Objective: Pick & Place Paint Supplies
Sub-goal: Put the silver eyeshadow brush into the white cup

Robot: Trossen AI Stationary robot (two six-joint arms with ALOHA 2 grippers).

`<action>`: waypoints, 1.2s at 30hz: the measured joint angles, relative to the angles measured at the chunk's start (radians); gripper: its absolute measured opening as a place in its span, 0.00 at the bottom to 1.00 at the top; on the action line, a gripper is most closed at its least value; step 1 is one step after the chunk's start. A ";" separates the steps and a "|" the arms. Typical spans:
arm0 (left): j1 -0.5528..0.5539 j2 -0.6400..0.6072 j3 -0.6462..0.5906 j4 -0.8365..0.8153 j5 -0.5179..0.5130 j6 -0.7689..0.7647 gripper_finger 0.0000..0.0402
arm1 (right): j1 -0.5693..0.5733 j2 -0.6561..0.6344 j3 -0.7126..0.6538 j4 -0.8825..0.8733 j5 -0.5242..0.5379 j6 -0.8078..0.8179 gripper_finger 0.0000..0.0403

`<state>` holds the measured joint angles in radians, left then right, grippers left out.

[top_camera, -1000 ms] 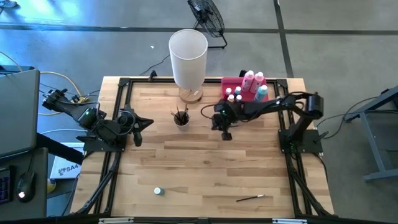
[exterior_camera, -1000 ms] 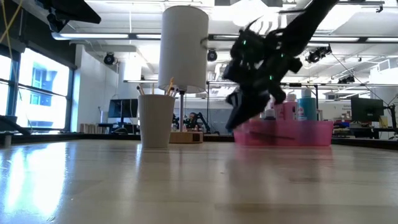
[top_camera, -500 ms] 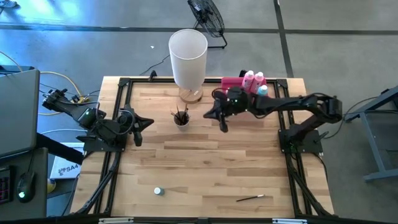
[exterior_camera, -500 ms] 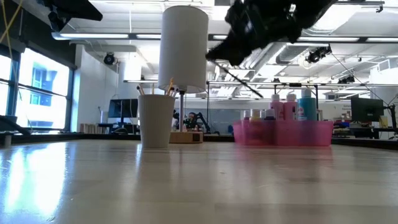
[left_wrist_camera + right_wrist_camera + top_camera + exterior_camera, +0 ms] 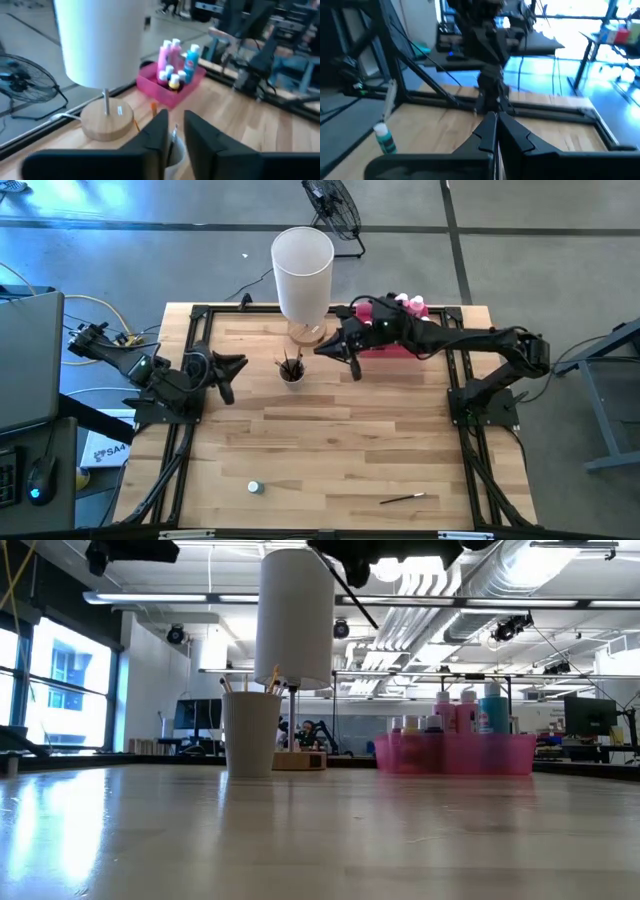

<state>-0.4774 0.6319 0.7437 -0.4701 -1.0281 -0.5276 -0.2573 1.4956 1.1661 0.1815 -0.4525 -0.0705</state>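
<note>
Hanging above the far part of the bench [image 5: 330, 440], between the pink tray [image 5: 366, 312] and the tall white cylinder [image 5: 302, 262], the right gripper [image 5: 328, 348] is seen with its fingers pressed together. A thin dark paintbrush [image 5: 362, 606] is pinched in them and is shown in the low view slanting down from the gripper, high above the white cup [image 5: 291, 371]. The cup is placed just in front of the cylinder's wooden base, and several brush handles are stood in it.

The left gripper [image 5: 232, 365] is held by the bench's left edge, pointed toward the cup; its fingers [image 5: 159, 136] are parted by a narrow gap and nothing is gripped between them.

The taller pink and teal bottles [image 5: 176, 56] are stood in the tray at the far right corner, with tiny capped ones grouped in front of them. A small bottle [image 5: 255, 487] is left alone near the front edge, toward the left. A second paintbrush [image 5: 402, 498] is laid flat near the front edge, toward the right corner, well apart from the bottle.
</note>
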 joint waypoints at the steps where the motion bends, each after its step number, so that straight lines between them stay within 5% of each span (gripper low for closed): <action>1: 0.000 -0.001 0.000 0.010 -0.014 0.001 0.18 | 0.000 0.000 0.004 0.012 -0.014 0.004 0.01; 7: 0.000 0.002 0.000 0.074 -0.091 0.039 0.38 | 0.002 0.000 0.006 0.149 -0.056 0.070 0.01; 15: 0.027 0.102 0.000 0.468 -0.040 0.371 0.39 | 0.002 0.000 0.006 0.226 -0.051 0.113 0.01; 19: 0.134 0.178 0.000 0.598 0.112 0.449 0.39 | 0.006 0.000 0.006 0.261 -0.051 0.131 0.01; 30: 0.505 0.367 0.000 0.896 0.771 0.443 0.39 | 0.015 0.000 0.006 0.299 -0.044 0.149 0.01; 36: 0.579 0.470 0.019 0.994 0.928 0.441 0.39 | 0.015 0.000 0.006 0.312 -0.035 0.173 0.01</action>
<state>0.1015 1.1022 0.7624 0.5237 -0.1000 -0.0868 -0.2420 1.4956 1.1725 0.4931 -0.4878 0.1022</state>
